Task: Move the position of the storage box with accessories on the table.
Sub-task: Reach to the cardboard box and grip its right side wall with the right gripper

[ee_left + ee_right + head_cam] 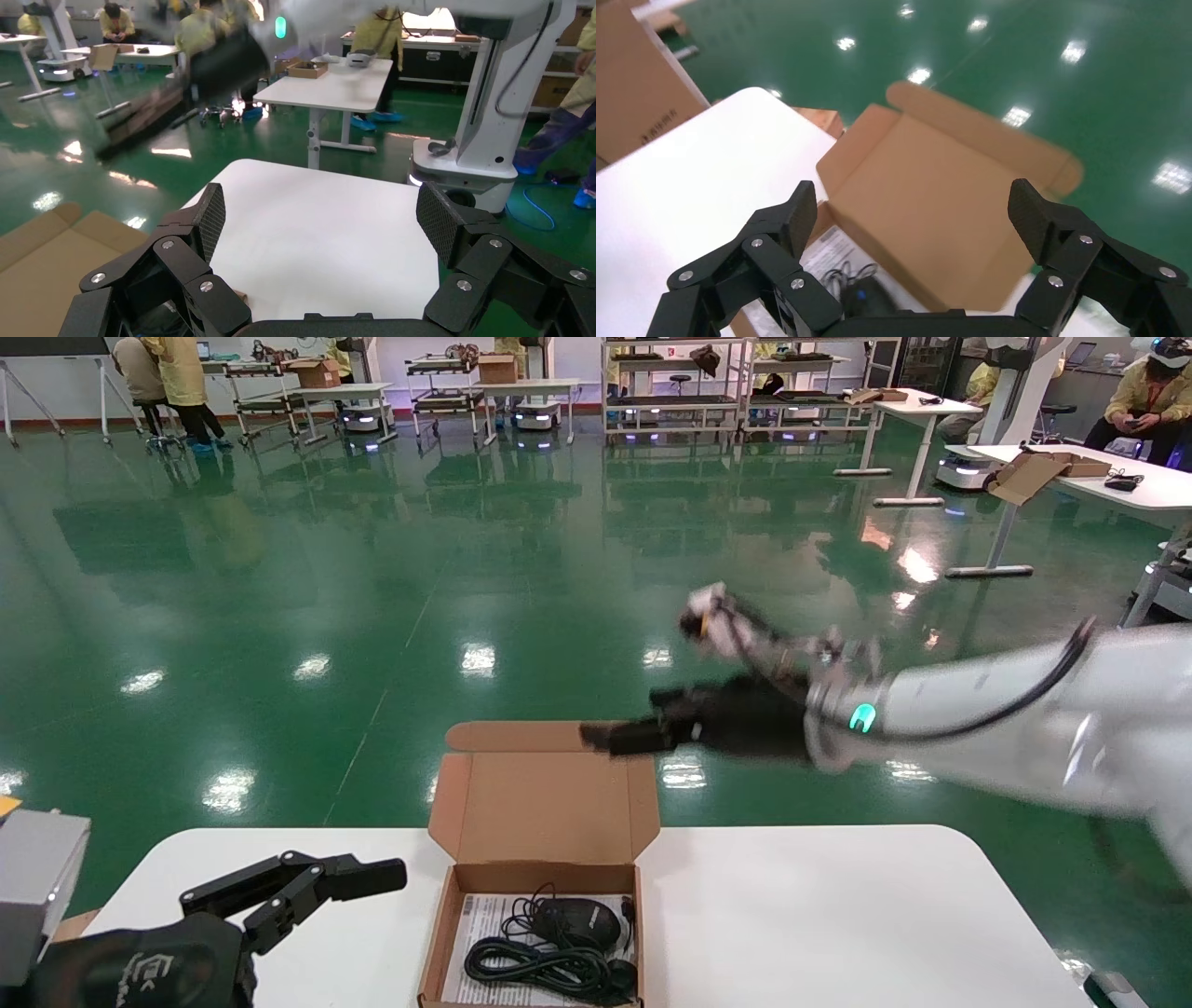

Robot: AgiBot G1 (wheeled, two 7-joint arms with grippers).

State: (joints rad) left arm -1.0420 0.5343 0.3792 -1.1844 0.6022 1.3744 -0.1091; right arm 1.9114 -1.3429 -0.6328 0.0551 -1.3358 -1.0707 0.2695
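The brown cardboard storage box [545,812] stands open at the middle of the white table [819,915], lid raised toward the far edge. Inside lie a black mouse [575,922] with coiled cable and a white printed sheet [480,933]. My right gripper [605,738] is open and empty in the air at the top right edge of the lid; its wrist view shows the lid [933,203], the mouse [866,302] and the sheet [831,247] below it. My left gripper [372,877] is open and empty, high over the table to the left of the box [42,274].
The table's front right part [330,232] is bare. Beyond the far edge is green floor [372,598]. Other white tables, carts, cardboard boxes and seated people stand far off at the back and right.
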